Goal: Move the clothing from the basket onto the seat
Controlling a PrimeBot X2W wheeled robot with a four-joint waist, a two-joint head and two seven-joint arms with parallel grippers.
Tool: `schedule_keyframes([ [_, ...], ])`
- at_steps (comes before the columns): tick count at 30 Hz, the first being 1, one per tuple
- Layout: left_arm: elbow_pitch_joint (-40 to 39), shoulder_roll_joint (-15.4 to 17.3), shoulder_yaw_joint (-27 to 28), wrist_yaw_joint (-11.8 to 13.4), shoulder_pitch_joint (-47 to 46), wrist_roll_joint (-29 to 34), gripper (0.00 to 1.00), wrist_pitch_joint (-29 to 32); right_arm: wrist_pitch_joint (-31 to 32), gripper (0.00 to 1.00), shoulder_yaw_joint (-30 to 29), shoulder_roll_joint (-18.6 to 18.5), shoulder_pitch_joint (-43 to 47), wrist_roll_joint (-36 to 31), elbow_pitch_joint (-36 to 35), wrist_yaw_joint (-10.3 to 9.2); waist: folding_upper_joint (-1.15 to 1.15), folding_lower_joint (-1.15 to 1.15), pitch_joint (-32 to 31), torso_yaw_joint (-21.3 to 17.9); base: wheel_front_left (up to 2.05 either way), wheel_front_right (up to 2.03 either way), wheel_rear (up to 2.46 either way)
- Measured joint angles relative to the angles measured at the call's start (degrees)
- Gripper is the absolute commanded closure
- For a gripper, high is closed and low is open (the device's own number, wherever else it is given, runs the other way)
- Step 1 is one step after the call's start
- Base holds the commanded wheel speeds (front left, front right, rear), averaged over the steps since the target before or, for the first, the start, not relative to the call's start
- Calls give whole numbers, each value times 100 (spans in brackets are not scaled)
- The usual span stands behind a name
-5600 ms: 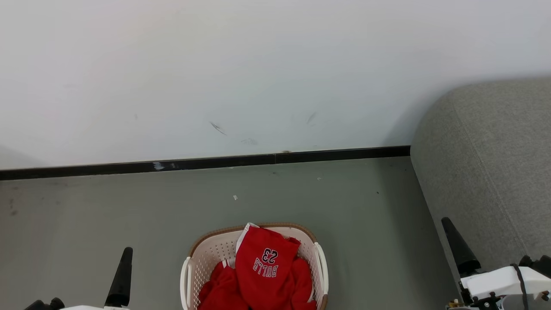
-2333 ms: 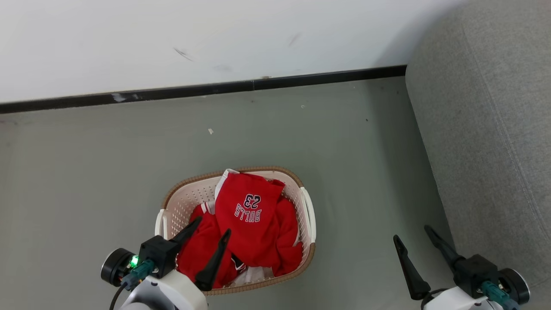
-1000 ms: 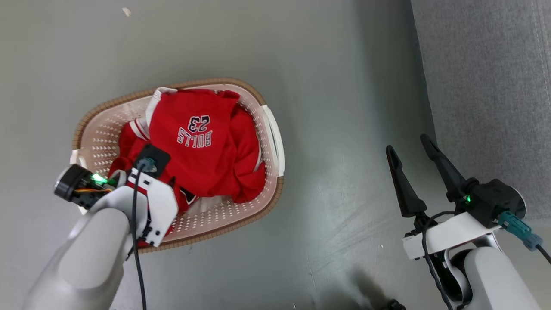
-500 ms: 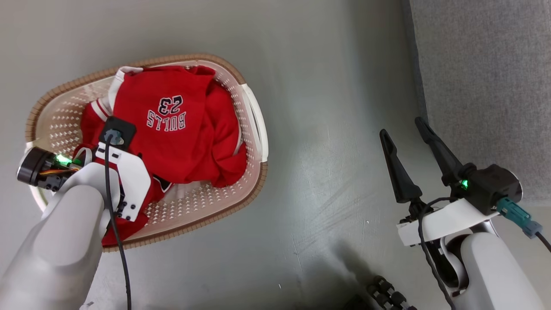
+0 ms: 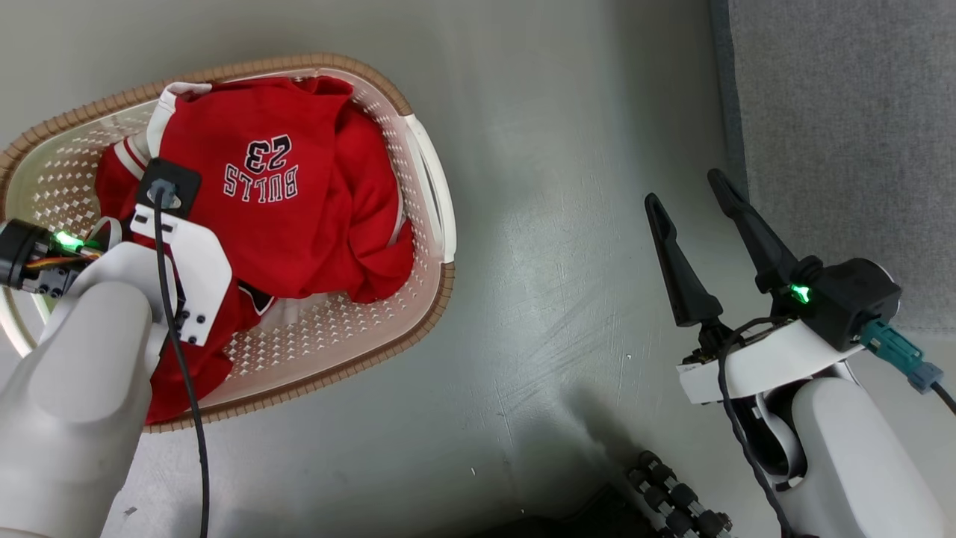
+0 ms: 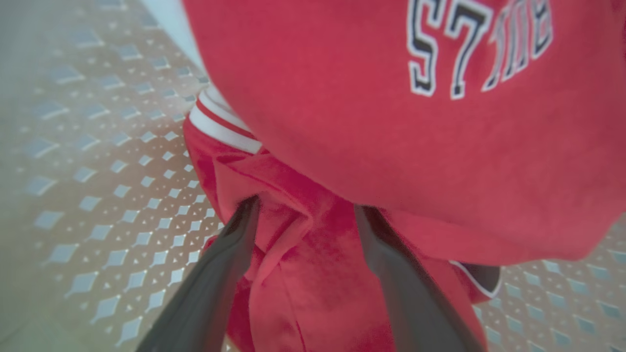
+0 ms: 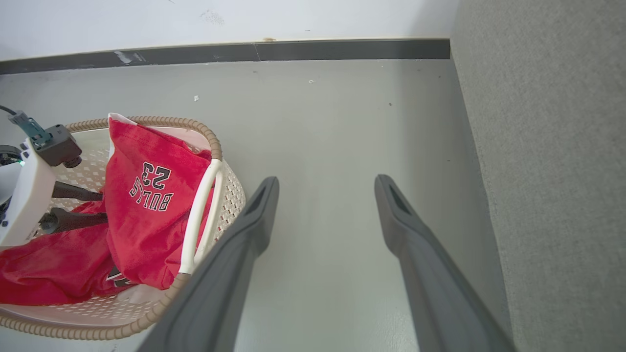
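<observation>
L claw (image 6: 307,208): my fingers spread wide, tips down in the clothing (image 6: 391,146), a red fold bunched btwn them, not pinched.
L tips: on fabric just under the top piece w/ the white-and-black print. A white-banded hem sits just left of my L finger in the wrist view.
Clothing: red heap, all inside the basket (image 5: 418,321). "BULLS 23" piece on top, one white-edged corner up at the far rim.
Basket: on the floor (image 5: 560,187). Cream perforated walls, brown woven rim, white handle (image 5: 433,194) on the side facing my R arm.
R claw (image 5: 684,188): fingers wide apart, empty, hanging over bare floor.
R claw spot: btwn basket and the seat (image 5: 844,112), touching neither.
Seat: grey woven fabric, off to my right, well apart from the basket.
Back: dark baseboard (image 7: 342,49) under a white wall (image 7: 244,19), seen from the R wrist.
</observation>
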Motion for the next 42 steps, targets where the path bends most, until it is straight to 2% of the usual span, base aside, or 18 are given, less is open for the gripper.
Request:
schedule_keyframes([
  [7, 129, 12, -8, 51, -218, 65, 0, 37, -1, 0, 12, 0, -71, 144, -45, 0, 0, 0, 152, -49, 0, 0, 0],
  [8, 152, 12, -9, 53, -230, 71, 5, 37, -1, 0, 12, 0, -71, 158, -45, 0, 0, 0, 174, -59, 0, 0, 0],
  [10, 186, 15, -16, 54, -243, 82, 21, 37, -1, 0, 13, 0, -74, 205, -45, 0, 0, 0, 216, -82, 0, 0, 0],
  [13, 232, 24, -33, 55, -293, 89, 33, 37, -1, 0, 20, 0, -119, 303, -44, 0, 0, 0, 272, -117, 0, 0, 0],
  [17, 280, 57, -40, 56, -325, 99, 60, 30, -1, 0, 30, 0, -192, 353, -62, 0, 0, 0, 336, -165, 0, 0, 0],
  [18, 296, 64, -40, 56, -333, 99, 88, 29, -1, 0, 29, 0, -192, 365, -62, 0, 0, 0, 350, -177, 0, 0, 0],
  [19, 301, 66, -40, 56, -342, 99, 100, 1, -1, 0, 26, 0, -192, 375, -62, 0, 0, 0, 364, -188, 0, 0, 0],
  [27, 366, -85, -54, 40, -376, 58, 100, -203, -1, 0, -20, 0, -349, 434, -40, 0, 0, 0, 376, -186, 0, 0, 0],
  [42, 126, -325, 281, -162, -76, -491, 100, -1255, -11, 0, 13, -7, -764, 433, 102, 0, 0, 0, 84, 78, 0, 0, 0],
])
